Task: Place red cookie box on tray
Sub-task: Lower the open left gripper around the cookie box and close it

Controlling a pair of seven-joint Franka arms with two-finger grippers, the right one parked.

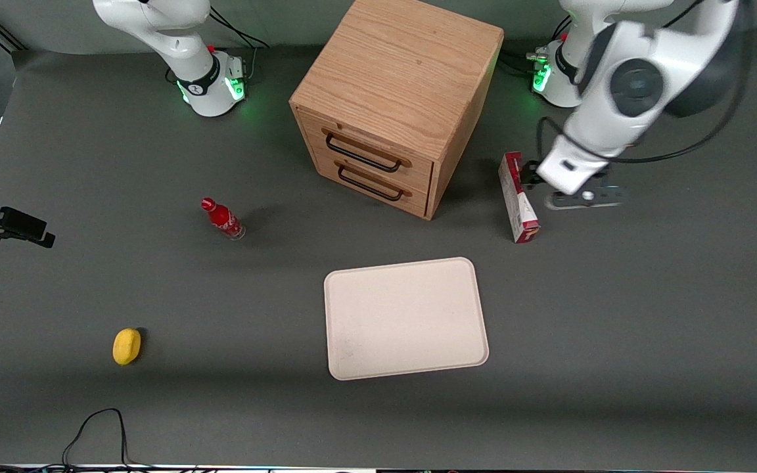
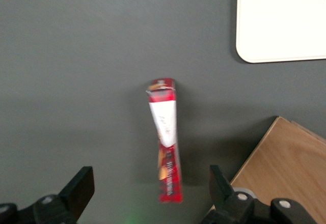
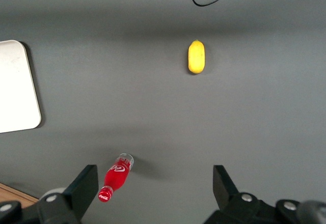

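The red cookie box [image 1: 518,197] stands on its long narrow edge on the table, beside the wooden cabinet and farther from the front camera than the tray [image 1: 405,318]. The tray is flat, cream-white and bare. My left gripper [image 1: 533,176] hovers over the end of the box that is farther from the front camera. In the left wrist view the gripper [image 2: 150,175] is open; the box [image 2: 167,147] lies below, between the two fingers and nearer one of them, and touches neither. A corner of the tray [image 2: 285,20] shows there too.
The wooden drawer cabinet [image 1: 398,85] stands close beside the box; its edge shows in the left wrist view [image 2: 285,173]. A small red bottle [image 1: 223,219] and a yellow object [image 1: 127,345] lie toward the parked arm's end. A black cable [image 1: 99,427] lies near the front edge.
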